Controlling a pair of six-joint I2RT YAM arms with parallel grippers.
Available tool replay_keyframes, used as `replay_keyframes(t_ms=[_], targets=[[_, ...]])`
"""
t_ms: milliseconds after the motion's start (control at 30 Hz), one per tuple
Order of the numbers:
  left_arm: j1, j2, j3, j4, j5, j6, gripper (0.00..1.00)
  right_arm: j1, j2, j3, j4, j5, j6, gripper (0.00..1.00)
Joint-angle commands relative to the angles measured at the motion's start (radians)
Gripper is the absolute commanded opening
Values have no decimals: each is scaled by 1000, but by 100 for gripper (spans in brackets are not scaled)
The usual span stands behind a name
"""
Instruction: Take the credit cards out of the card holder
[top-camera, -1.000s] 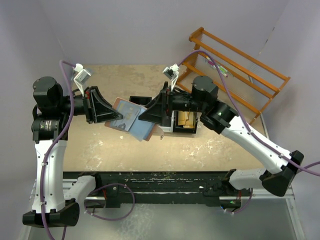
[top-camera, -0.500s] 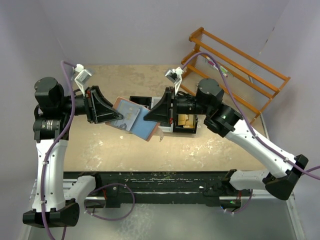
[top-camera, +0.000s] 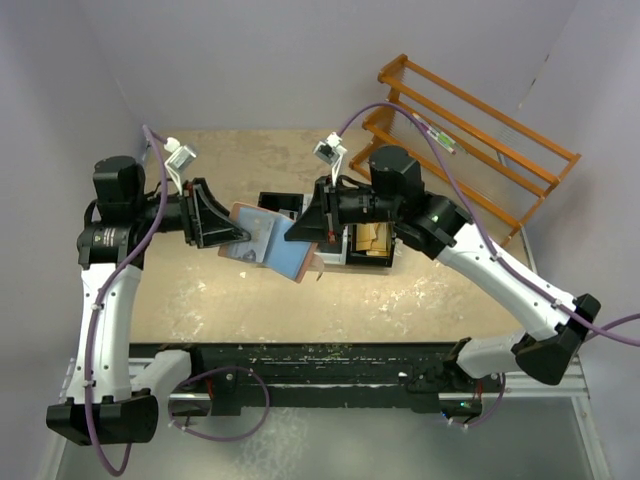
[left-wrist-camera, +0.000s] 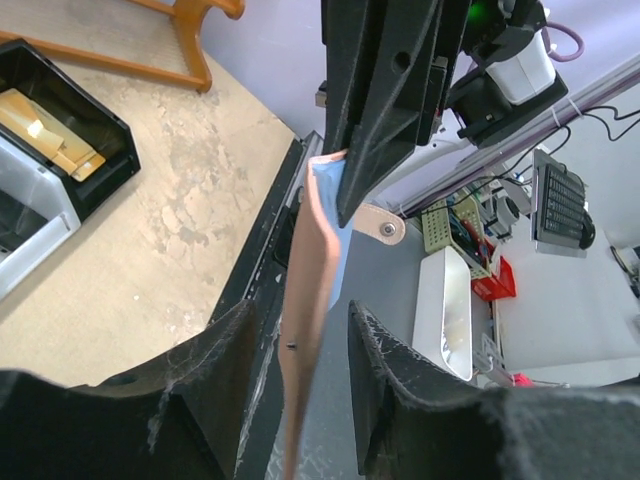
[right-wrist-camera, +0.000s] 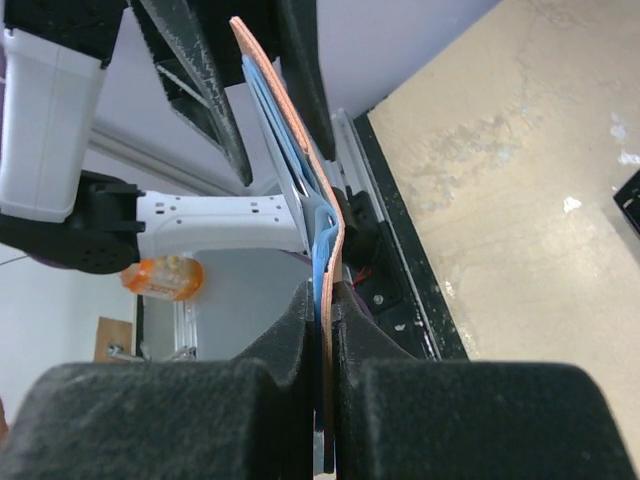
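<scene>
Table centre: the wallet (top-camera: 270, 245) hangs above the table between the left gripper (top-camera: 243, 237) and right gripper (top-camera: 297, 232), barring the way across.
Left jaws: apart, with a slim gap either side of the wallet.
Right jaws: clamped on the wallet, no gap.
Behind centre: black bins (top-camera: 372, 245) crowd in just past the right gripper.
Far right corner: a wooden rack (top-camera: 470, 140) blocks it.
Near edge: bare table (top-camera: 400, 300), room to pass.
</scene>
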Motion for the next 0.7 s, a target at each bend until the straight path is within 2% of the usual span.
replay_keyframes(t_ms=[0, 200, 400, 500, 567, 633, 667], targets=[[0, -11, -38, 3, 49, 34, 43, 3, 14, 89, -70, 35, -28, 0], [-1, -6, -50, -43, 55, 81, 34, 3, 31, 115, -91, 43, -21, 0], [-1, 5, -42, -42, 84, 54, 16, 3, 24, 91, -59, -18, -1, 2], [-1, 6, -38, -23, 99, 11, 8, 1, 15, 76, -35, -46, -5, 21], [-1, -1, -38, 4, 103, -34, 6, 0, 14, 84, -34, -41, -9, 38], [-1, -11, -38, 54, 97, -89, 5, -1, 7, 110, -59, 20, -16, 58], [-1, -19, -39, 77, 89, -116, 4, -5, -1, 126, -78, 69, -21, 63]])
